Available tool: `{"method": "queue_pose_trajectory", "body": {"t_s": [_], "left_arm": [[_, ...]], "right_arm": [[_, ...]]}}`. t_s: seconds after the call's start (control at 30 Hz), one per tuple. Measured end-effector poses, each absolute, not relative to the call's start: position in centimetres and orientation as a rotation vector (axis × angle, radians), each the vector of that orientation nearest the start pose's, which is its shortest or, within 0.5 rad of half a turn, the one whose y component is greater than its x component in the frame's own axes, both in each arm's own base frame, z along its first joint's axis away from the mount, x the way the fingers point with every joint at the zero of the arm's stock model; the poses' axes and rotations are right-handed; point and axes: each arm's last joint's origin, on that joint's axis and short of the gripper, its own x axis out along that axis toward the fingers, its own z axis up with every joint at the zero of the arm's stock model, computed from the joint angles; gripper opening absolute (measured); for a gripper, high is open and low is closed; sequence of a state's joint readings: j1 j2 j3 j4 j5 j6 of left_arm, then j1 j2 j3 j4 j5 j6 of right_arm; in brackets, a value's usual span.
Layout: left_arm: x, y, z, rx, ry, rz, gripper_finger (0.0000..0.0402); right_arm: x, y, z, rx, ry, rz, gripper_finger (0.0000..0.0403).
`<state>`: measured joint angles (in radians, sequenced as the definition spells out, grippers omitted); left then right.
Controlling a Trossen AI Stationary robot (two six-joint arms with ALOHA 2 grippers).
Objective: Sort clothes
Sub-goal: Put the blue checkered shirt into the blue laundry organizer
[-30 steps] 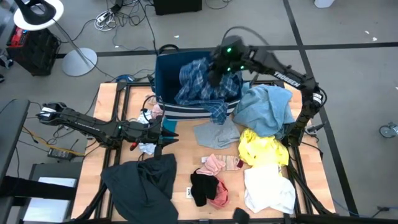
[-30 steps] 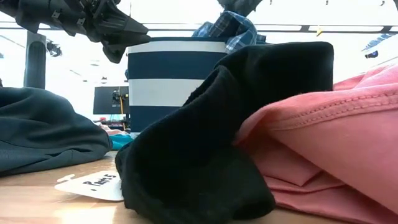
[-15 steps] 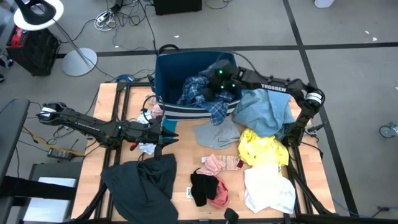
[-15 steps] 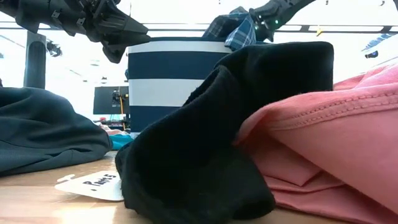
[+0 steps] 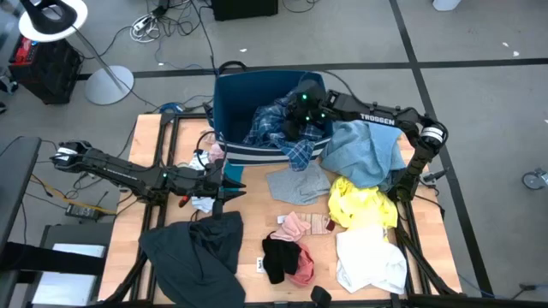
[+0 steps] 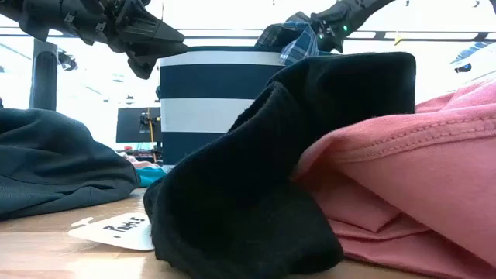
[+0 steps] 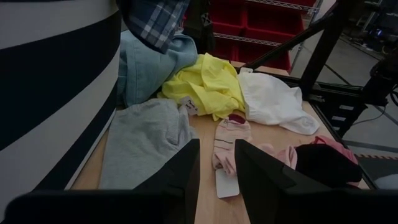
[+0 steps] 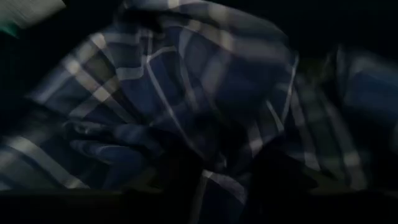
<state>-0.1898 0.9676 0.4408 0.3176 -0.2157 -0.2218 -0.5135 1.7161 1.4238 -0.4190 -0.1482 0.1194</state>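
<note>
A blue plaid shirt (image 5: 274, 127) lies bunched in the navy striped bin (image 5: 224, 107), with one part hanging over the bin's near rim (image 5: 300, 154). My right gripper (image 5: 297, 109) is right above the heap, its fingers apart (image 8: 224, 186). My left gripper (image 5: 235, 181) hovers open at the bin's near left corner with nothing between its fingers (image 7: 217, 180). Other clothes lie on the table: light blue (image 5: 364, 150), grey (image 5: 295, 184), yellow (image 5: 360, 205), white (image 5: 370, 261), pink (image 5: 295, 224), black (image 5: 278, 257) and dark grey (image 5: 193, 248). My right gripper comes at the plaid shirt's heaped top (image 8: 205, 124) from above, slanting from the table's right. Cloth shows in the gap between the dark fingers (image 8: 177, 186), but I cannot tell whether they touch it. The shirt rests in the bin.
The bin's striped wall (image 7: 56, 81) stands close beside my left gripper. A striped sock with a tag (image 7: 227, 143) lies near the grey garment (image 7: 143, 137). The black garment (image 6: 271, 170) and a pink one (image 6: 418, 170) fill the low view's foreground. A paper tag (image 6: 116, 229) lies on the wood.
My right gripper has gone down toward the bin and slightly toward the table's near edge. The plaid shirt, which hung spread out below it, has sunk into the bin and bunched up there. One part stays draped over the near rim.
</note>
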Motion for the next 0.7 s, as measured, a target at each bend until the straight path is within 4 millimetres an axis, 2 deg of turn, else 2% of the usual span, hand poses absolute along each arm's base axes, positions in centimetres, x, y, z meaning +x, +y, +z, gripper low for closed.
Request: {"method": "queue_pose_trajectory", "body": {"t_s": [0.17,0.3,0.43,0.57,0.7], "left_arm": [[20.4,-3.3,22.9,-0.178,0.203,0.049,0.0106],[20.4,-3.3,22.9,-0.178,0.204,0.049,0.0106],[20.4,-3.3,22.9,-0.178,0.204,0.049,0.0106],[20.4,-3.3,22.9,-0.178,0.205,0.049,0.0106],[20.4,-3.3,22.9,-0.177,0.208,0.050,0.0106]], "right_arm": [[33.3,-18.2,33.9,0.361,0.672,-0.391,0.0201],[32.2,-17.6,38.0,0.343,0.698,-0.383,0.0199],[30.9,-16.3,41.6,0.307,0.637,-0.368,0.0189],[29.4,-13.7,44.0,0.236,0.588,-0.353,0.0180],[27.9,-10.2,45.5,0.171,0.602,-0.349,0.0172]]}}
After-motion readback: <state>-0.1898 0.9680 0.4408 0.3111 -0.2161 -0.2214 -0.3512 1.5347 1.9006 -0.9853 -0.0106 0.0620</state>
